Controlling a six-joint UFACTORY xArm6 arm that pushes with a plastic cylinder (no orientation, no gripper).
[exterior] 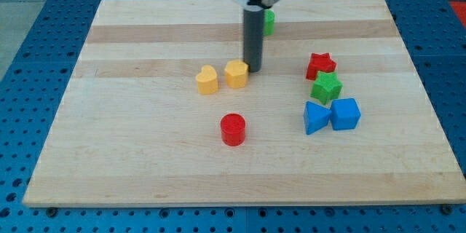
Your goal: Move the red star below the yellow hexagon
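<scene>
The red star lies at the view's right, just above a green star. The yellow hexagon sits near the board's middle, with a yellow heart close on its left. My tip stands right at the hexagon's upper right edge, touching or almost touching it. The red star is well to the right of my tip, about level with it.
A red cylinder lies below the hexagon. A blue triangle-like block and a blue cube sit below the green star. A green block shows partly behind the rod near the view's top. The wooden board ends in blue perforated table.
</scene>
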